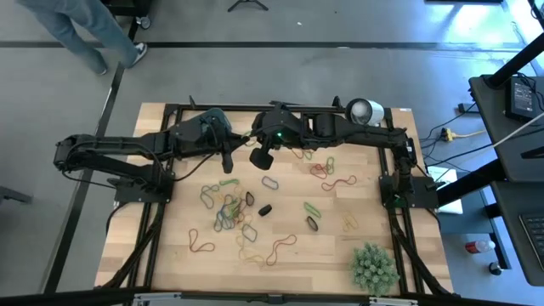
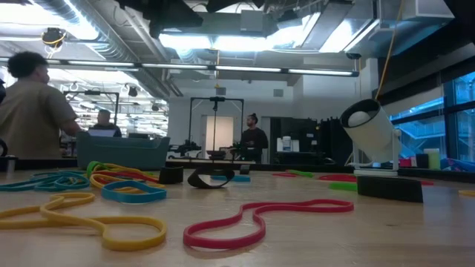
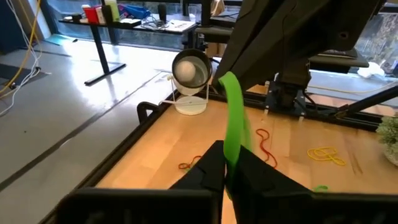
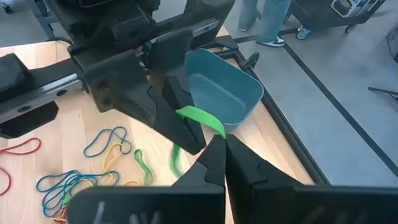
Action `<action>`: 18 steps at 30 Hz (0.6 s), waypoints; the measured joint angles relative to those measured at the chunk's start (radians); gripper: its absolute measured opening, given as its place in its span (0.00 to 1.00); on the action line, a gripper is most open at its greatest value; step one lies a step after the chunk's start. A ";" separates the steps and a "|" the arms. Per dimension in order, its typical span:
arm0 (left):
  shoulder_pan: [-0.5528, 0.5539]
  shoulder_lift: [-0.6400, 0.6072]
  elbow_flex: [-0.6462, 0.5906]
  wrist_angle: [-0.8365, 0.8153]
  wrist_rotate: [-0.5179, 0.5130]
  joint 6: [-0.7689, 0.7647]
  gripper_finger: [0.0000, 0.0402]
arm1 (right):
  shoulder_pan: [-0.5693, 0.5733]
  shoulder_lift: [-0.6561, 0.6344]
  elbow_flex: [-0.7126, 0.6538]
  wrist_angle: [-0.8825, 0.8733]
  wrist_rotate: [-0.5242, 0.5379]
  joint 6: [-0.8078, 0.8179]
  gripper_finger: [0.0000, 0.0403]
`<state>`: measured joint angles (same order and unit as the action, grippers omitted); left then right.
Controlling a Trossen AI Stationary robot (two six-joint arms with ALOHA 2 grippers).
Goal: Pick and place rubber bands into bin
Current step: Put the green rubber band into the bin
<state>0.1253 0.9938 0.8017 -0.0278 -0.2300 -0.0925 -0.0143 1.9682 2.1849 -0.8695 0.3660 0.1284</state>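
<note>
A green rubber band point(image 3: 233, 118) hangs slack in the air between my two grippers, over the far middle of the table point(image 1: 247, 136). My left gripper point(image 3: 225, 163) is shut on one end and my right gripper point(image 4: 219, 142) on the other. The teal bin point(image 4: 227, 87) stands on the table just beyond them, largely hidden under the left arm in the high view point(image 1: 212, 115). Many loose rubber bands point(image 1: 229, 208) in green, red, orange, yellow and blue lie flat on the table's middle. My left gripper pinches one end of the green band point(image 3: 234, 148) between its two fingers. The band runs from there as a loose, curved strip to the right gripper, clear of the table. My right gripper pinches the band's other end point(image 4: 214, 128) between its two fingertips, slanting down from the table's right side. The band runs slack from there to the left gripper's fingers point(image 4: 183, 134), lifted clear.
A white round cup-like object point(image 1: 365, 110) on a stand is at the far right corner. A spiky green ball point(image 1: 374, 265) sits near right. Loose bands point(image 2: 111, 222) lie close in the low view. A person point(image 1: 85, 34) walks beyond the far edge.
</note>
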 joint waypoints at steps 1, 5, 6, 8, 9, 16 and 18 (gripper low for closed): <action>0.000 0.000 0.000 -0.003 -0.001 0.000 0.01 | 0.000 0.000 0.000 -0.004 0.000 0.000 0.00; 0.000 0.000 0.000 -0.030 0.010 -0.002 0.01 | 0.000 0.000 0.000 -0.031 0.000 0.023 0.03; 0.000 0.000 0.000 -0.041 0.013 -0.004 0.01 | -0.001 0.000 0.000 -0.031 0.000 0.032 0.05; 0.005 0.000 0.000 -0.055 0.016 -0.025 0.01 | -0.002 0.000 0.000 -0.031 0.000 0.050 0.08; 0.012 0.000 0.000 -0.062 0.016 -0.039 0.01 | -0.004 0.000 0.000 -0.031 0.000 0.053 0.11; 0.093 -0.036 0.000 -0.179 0.015 -0.054 0.01 | -0.017 0.000 0.000 -0.035 0.000 0.108 0.25; 0.132 -0.056 0.000 -0.229 0.015 -0.036 0.01 | -0.017 0.000 0.000 -0.044 0.000 0.127 0.28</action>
<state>0.2573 0.9374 0.8017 -0.2573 -0.2154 -0.1287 -0.0315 1.9682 2.1845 -0.9138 0.3660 0.2553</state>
